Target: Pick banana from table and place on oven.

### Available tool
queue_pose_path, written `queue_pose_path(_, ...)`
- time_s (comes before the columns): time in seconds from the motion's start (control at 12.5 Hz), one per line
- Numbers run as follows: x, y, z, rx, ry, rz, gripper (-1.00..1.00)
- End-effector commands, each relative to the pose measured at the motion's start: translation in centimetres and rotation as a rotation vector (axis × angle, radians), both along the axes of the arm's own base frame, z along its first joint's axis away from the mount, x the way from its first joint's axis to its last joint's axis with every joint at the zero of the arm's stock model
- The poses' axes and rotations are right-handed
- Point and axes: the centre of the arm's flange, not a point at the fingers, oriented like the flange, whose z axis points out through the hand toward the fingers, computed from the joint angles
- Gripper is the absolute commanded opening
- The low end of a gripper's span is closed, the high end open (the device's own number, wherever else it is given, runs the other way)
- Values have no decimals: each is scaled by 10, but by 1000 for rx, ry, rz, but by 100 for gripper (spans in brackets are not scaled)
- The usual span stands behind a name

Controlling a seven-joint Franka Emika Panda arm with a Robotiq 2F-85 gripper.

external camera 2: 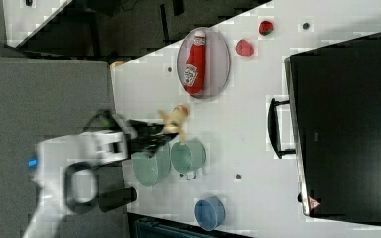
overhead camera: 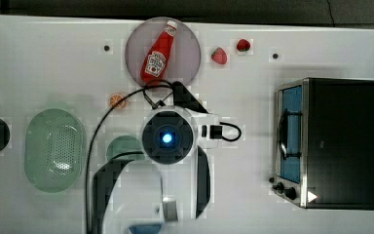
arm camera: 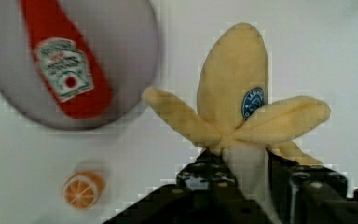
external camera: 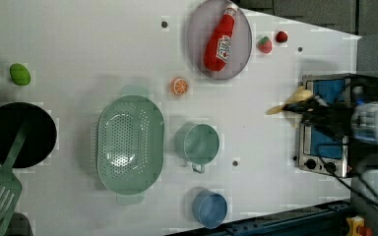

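Wrist view: jaws clamped on pale core of plush banana (arm camera: 244,116), peel flaps splayed outward. Banana held aloft above white table (arm camera: 317,42), well apart from oven (overhead camera: 343,141). Looks soft, light, squashy; firm central core likely best hold, flaps floppy.

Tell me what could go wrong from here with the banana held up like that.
1. The end effector grips the banana only at its pale lower end, with the peel flaps and body sticking out free; it could slip or swing during the carry.
2. The oven stands off to the top view's right, so a long sideways move remains.
3. The oven's top is flat black; a floppy toy set down near its edge might slide off.
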Motion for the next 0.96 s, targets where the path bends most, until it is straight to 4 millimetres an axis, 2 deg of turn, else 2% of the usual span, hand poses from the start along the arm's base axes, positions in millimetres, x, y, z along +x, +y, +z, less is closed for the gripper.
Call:
queue_pose_path(0.08, 2, -24, 67, -7, 40, -85, -50)
queue_pose_path(0.32, -7, -46, 136, -5, 109, -125, -50)
queue_pose_path(0.48, -4, -71, 166, 6, 104, -142, -50)
queue_pose_path(0.56, -1, -89, 175, 10, 87, -122, -50)
queue_pose_path(0.72, 5, -131, 177, 16, 82, -64, -50)
queue_pose_path(0.96, 8, -207, 159, 22, 106, 18, -50)
